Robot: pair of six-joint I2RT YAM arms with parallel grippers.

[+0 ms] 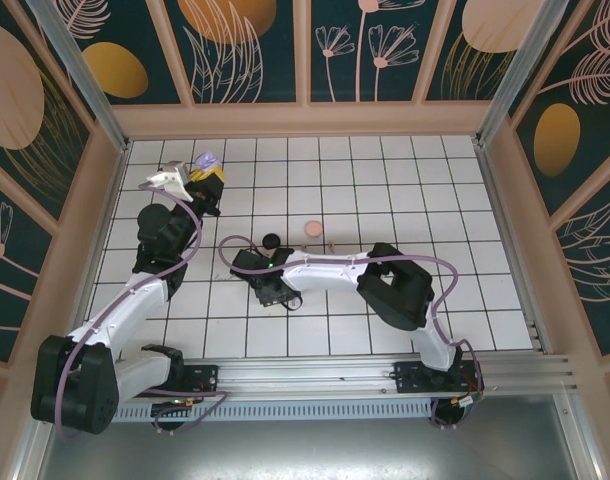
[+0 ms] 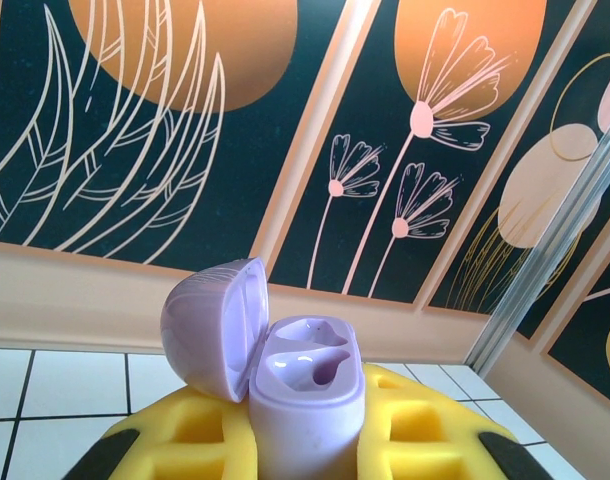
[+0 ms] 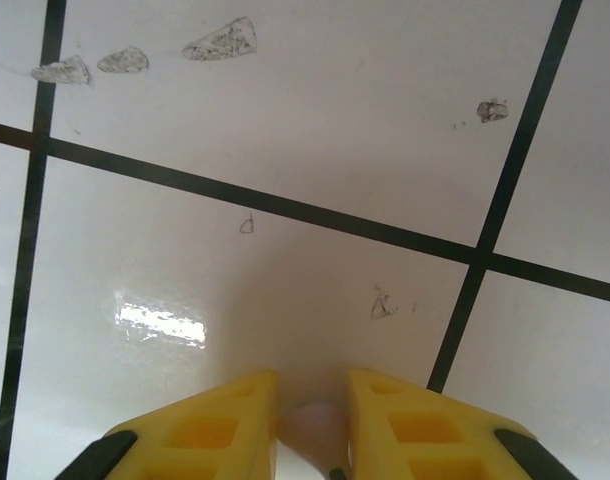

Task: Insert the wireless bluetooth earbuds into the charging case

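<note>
My left gripper (image 1: 207,178) is raised over the far left of the tiled table and is shut on a lilac charging case (image 2: 305,390). The case stands upright between the yellow fingers (image 2: 185,440). Its lid (image 2: 210,325) is swung open to the left, and both moulded wells look bare. My right gripper (image 1: 275,295) points straight down at the white tiles near the table's middle. A pale pink earbud (image 3: 315,432) sits between its yellow fingertips and touches both, close to the tile. The earbud's lower part is cut off by the frame edge.
A round pink case (image 1: 311,229) and a round black case (image 1: 272,240) lie on the tiles just beyond the right gripper. A tiny item (image 1: 330,243) lies right of them. Painted walls (image 1: 305,120) close the table on three sides, and the left gripper is near the back left corner.
</note>
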